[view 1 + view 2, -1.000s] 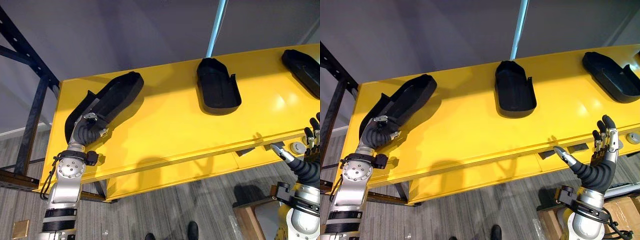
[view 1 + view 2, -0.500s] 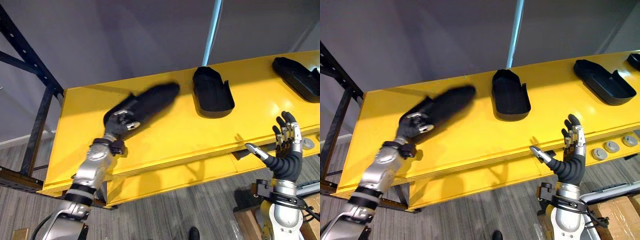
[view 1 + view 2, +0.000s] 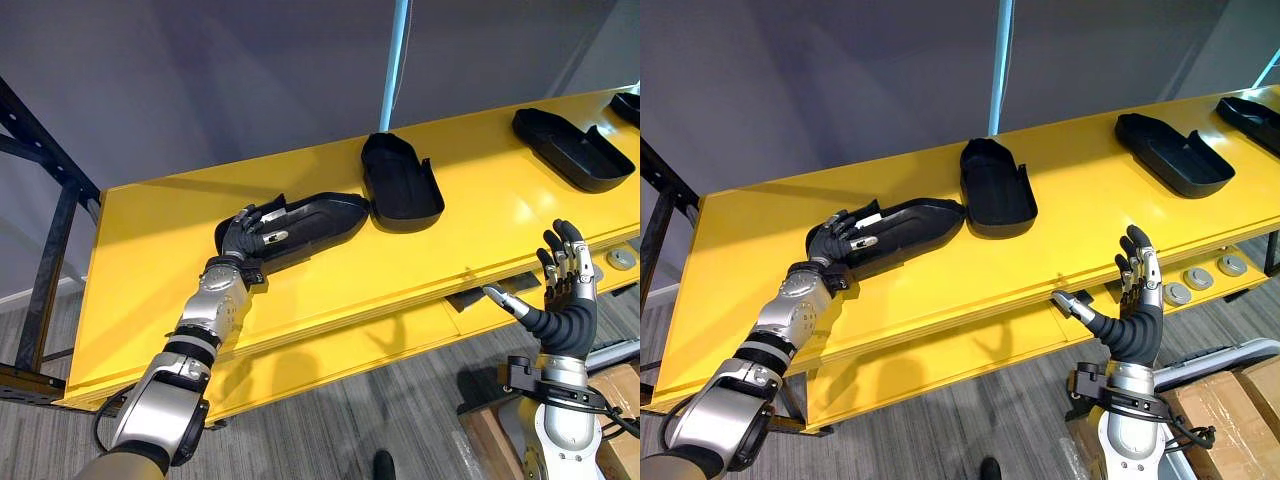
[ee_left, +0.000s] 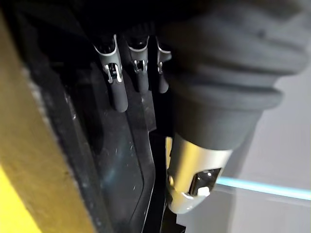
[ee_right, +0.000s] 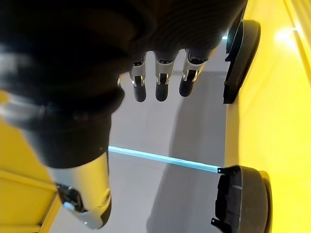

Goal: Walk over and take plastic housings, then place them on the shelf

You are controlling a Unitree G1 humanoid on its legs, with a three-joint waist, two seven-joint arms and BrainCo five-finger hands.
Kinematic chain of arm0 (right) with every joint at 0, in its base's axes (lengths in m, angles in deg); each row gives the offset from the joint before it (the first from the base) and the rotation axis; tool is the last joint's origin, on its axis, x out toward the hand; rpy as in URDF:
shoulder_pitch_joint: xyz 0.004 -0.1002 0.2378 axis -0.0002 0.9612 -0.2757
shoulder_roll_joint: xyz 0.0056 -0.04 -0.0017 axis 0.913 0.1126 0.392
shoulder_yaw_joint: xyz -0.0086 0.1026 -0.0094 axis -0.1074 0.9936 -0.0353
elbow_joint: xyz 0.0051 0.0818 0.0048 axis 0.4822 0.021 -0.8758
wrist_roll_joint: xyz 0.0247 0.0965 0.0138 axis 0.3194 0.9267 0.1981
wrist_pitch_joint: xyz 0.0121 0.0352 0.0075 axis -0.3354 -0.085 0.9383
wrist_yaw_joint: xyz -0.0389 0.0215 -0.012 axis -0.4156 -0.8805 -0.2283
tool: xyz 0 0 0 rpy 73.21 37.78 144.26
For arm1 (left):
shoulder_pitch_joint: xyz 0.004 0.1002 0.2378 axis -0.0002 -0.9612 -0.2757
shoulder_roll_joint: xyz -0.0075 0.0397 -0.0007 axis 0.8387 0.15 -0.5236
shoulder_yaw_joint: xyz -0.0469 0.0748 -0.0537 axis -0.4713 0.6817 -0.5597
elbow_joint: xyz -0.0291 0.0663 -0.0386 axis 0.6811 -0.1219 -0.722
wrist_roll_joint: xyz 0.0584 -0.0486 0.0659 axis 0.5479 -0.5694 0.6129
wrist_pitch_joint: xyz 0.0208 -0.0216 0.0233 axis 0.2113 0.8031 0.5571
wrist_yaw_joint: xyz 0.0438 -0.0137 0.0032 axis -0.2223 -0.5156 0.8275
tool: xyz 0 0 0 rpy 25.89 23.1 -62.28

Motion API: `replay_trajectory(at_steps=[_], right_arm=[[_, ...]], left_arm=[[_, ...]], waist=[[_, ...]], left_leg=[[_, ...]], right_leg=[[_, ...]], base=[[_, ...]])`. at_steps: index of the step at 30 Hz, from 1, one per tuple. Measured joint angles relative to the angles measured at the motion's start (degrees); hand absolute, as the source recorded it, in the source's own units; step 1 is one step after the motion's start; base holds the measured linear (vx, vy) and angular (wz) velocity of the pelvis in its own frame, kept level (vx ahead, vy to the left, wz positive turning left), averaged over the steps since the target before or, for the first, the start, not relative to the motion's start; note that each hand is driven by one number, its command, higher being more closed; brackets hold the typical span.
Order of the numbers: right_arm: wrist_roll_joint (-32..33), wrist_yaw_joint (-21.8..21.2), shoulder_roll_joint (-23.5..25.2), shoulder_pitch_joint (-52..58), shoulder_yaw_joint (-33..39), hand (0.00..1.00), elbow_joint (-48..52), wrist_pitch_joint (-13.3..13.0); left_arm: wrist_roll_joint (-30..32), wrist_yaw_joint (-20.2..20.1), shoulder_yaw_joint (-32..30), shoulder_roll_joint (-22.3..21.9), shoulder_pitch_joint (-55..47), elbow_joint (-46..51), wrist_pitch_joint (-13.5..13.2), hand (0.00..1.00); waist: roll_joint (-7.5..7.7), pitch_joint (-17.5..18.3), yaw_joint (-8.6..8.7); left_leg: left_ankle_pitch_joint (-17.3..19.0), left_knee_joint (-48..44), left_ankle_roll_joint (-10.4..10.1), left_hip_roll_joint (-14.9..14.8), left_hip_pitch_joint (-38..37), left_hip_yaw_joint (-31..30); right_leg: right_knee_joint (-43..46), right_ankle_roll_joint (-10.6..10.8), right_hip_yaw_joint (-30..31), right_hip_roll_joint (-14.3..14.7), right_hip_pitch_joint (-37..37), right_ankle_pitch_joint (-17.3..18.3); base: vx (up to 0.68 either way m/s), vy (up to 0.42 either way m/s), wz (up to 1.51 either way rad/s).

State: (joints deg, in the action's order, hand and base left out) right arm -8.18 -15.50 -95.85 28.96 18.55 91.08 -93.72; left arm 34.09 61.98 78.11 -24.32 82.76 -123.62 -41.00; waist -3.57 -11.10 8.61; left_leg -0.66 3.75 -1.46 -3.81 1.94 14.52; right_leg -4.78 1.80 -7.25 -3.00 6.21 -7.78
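Observation:
A long black plastic housing (image 3: pixel 318 217) lies low across the yellow table top (image 3: pixel 330 280), its far tip close to a shorter black housing (image 3: pixel 402 184). My left hand (image 3: pixel 248 230) is open on the long housing's near end. In the left wrist view its fingers (image 4: pixel 116 92) reach inside the housing (image 4: pixel 116 165) and the thumb sits outside the wall. My right hand (image 3: pixel 1137 298) is held up open in front of the table's front edge, holding nothing. Two more housings (image 3: pixel 1165 152) (image 3: pixel 1252 113) lie further right.
A black metal rack (image 3: pixel 45 190) stands left of the table. A light blue pole (image 3: pixel 396 60) rises behind the middle housing. Round discs lie on the table's lower shelf by my right hand. A cardboard box (image 3: pixel 1230 410) sits at the lower right, and a person's shoe (image 3: pixel 382 465) shows below.
My left hand has carried the long housing to the right along the table, up to the middle housing. The camera has shifted right. My right hand stays raised and open.

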Motion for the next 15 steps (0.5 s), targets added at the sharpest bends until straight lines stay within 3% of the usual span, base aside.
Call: replay_trajectory(at_steps=[3, 4, 6, 9, 10, 11, 13, 15], right_arm=[[0.0, 0.0, 0.0, 0.5, 0.0, 0.0, 0.0, 0.0], [-0.2, 0.0, 0.0, 0.7, 0.3, 0.0, -0.3, 0.0], [-0.2, 0.0, 0.0, 0.8, 0.6, 0.0, -1.3, -0.1], [0.0, -0.5, 0.0, 2.7, 0.8, 0.0, -1.5, -0.5], [0.2, -1.3, 0.1, 3.1, 1.2, 0.0, -1.9, -1.4], [0.2, -1.5, 0.1, 3.1, 1.4, 0.0, -1.9, -1.7], [1.3, -3.0, 0.1, 3.9, 2.0, 0.0, -1.9, -4.0], [2.7, -4.1, 0.2, 4.9, 1.8, 0.0, -2.0, -5.2]], left_arm=[[0.7, 2.8, -3.8, -0.9, -1.8, 8.8, 0.0, 0.0], [3.5, 3.2, -6.5, -0.8, -3.7, 17.1, -1.3, 0.0], [6.1, 3.6, -9.2, 0.1, -4.8, 24.4, -3.2, 0.0], [13.4, 4.4, -14.2, 4.5, -7.4, 36.9, -7.0, 0.0], [19.6, 5.3, -15.9, 6.4, -8.4, 40.0, -8.6, 0.0], [22.0, 5.5, -16.6, 7.5, -8.8, 41.1, -9.3, 0.0], [35.1, 7.1, -17.4, 12.3, -10.1, 43.4, -11.8, 0.0], [42.1, 7.6, -17.1, 15.4, -11.0, 43.8, -12.9, 0.0]], waist=[[0.0, 0.0, -0.2], [-0.01, 0.0, -0.29], [-0.04, 0.0, -0.5], [-0.15, 0.4, -1.25], [-0.17, 0.6, -1.52], [-0.18, 0.7, -1.73], [-0.23, 1.0, -2.63], [-0.24, 1.5, -3.08]], left_leg=[[0.0, 0.1, 0.0, 0.0, 0.1, -0.1], [0.0, 0.1, 0.0, 0.0, 0.1, 0.0], [0.0, 0.1, 0.0, -0.1, 0.0, 0.0], [0.0, 0.1, 0.0, -0.2, -0.1, 0.0], [-0.1, 0.1, -0.1, -0.2, -0.1, 0.0], [-0.1, 0.1, -0.1, -0.2, -0.1, 0.0], [-0.1, 0.1, -0.1, -0.2, -0.3, -0.1], [-0.1, 0.1, -0.1, -0.2, -0.3, -0.2]], right_leg=[[0.0, 0.0, 0.0, 0.0, 0.1, -0.2], [0.0, 0.1, 0.1, 0.1, 0.1, -0.2], [0.0, 0.1, 0.1, 0.1, 0.1, -0.2], [0.0, 0.1, 0.2, 0.4, 0.1, -0.2], [0.0, 0.0, 0.2, 0.5, 0.1, -0.2], [0.0, 0.0, 0.1, 0.5, 0.0, -0.2], [0.0, 0.0, 0.0, 0.5, -0.2, -0.2], [0.0, 0.0, -0.1, 0.4, -0.3, -0.2]], base=[[-0.04, 0.003, -0.01], [-0.03, 0.005, -0.02], [-0.02, 0.001, -0.01], [0.0, 0.0, 0.0], [0.0, 0.0, 0.0], [0.0, 0.0, 0.0], [-0.02, 0.003, 0.01], [0.0, 0.001, 0.02]])
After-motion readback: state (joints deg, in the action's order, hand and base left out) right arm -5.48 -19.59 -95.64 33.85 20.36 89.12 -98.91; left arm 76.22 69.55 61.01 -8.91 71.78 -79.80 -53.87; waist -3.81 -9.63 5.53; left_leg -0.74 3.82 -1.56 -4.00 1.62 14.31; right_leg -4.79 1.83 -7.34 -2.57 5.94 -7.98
